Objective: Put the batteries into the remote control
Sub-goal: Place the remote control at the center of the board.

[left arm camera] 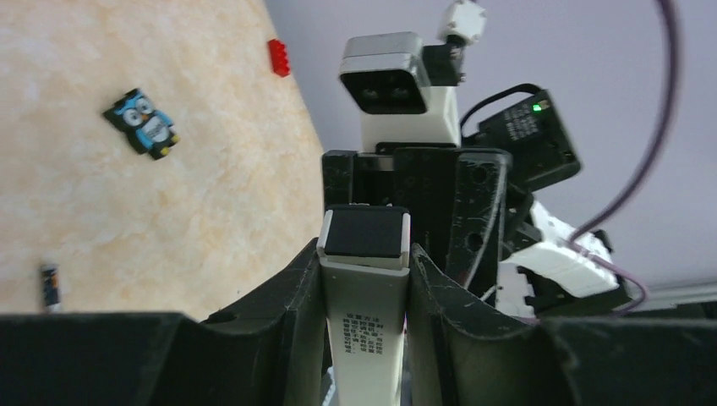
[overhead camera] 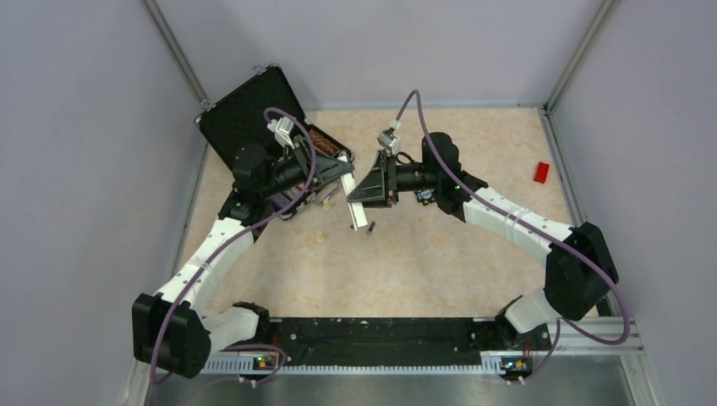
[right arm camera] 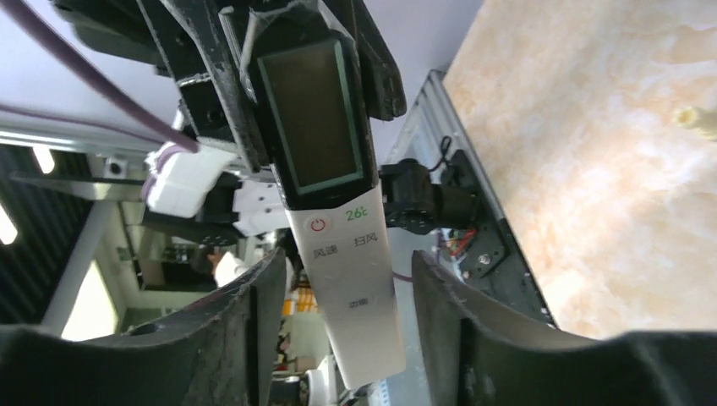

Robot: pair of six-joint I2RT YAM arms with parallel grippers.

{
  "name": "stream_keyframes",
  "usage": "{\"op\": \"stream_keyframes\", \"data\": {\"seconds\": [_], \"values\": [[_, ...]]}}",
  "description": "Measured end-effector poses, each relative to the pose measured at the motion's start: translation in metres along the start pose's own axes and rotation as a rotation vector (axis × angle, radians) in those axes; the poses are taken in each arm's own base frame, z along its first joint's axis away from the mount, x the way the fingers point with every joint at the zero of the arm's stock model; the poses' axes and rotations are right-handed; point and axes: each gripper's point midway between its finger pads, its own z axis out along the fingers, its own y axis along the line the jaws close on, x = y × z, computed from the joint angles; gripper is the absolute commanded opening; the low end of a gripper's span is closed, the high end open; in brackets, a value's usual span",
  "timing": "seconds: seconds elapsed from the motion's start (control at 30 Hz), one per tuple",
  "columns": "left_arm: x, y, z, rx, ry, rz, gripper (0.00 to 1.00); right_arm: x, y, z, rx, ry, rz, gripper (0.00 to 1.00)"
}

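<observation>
The white remote control [left arm camera: 365,313] stands between the fingers of my left gripper [left arm camera: 365,254], which is shut on it, back side with printed text facing the camera. In the top view the remote [overhead camera: 361,211] hangs above the table between both grippers. My right gripper [right arm camera: 347,271] is open around its lower end, with gaps on both sides; the remote's screen and buttons [right arm camera: 338,228] face it. In the top view my left gripper [overhead camera: 345,173] and right gripper [overhead camera: 372,188] meet at mid-table. One small dark battery [left arm camera: 49,286] lies on the table, also in the top view [overhead camera: 370,227]. What is likely a second battery shows there just left of the remote's lower end.
An open black case [overhead camera: 254,106] stands at the back left. A red block [overhead camera: 541,172] lies at the right [left arm camera: 278,57]. A blue-and-black owl gadget [left arm camera: 142,123] lies on the table. A small cream piece [overhead camera: 320,237] lies left of the remote [right arm camera: 697,118].
</observation>
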Motion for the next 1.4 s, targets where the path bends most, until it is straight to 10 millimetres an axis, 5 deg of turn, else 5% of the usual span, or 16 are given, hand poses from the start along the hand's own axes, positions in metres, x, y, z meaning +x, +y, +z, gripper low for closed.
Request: {"op": "stream_keyframes", "data": {"seconds": [0.1, 0.23, 0.47, 0.53, 0.93, 1.4], "values": [[0.002, 0.016, 0.000, -0.095, 0.006, 0.004, 0.00, -0.004, -0.014, 0.001, 0.072, -0.034, 0.013, 0.80], [0.000, 0.043, -0.006, -0.262, -0.017, -0.016, 0.00, -0.014, -0.026, 0.002, 0.182, -0.103, -0.053, 0.84], [-0.002, 0.074, -0.023, -0.459, -0.082, -0.068, 0.00, -0.018, -0.035, 0.009, 0.382, -0.194, -0.277, 0.84], [-0.002, 0.080, -0.026, -0.492, -0.097, -0.083, 0.00, -0.005, -0.037, 0.018, 0.425, -0.178, -0.335, 0.84], [0.002, 0.119, -0.048, -0.702, -0.164, -0.154, 0.00, 0.015, -0.106, 0.038, 0.765, -0.143, -0.541, 0.81], [0.037, 0.184, -0.057, -0.937, -0.141, -0.369, 0.00, 0.037, -0.142, 0.053, 1.020, -0.131, -0.802, 0.76]]}}
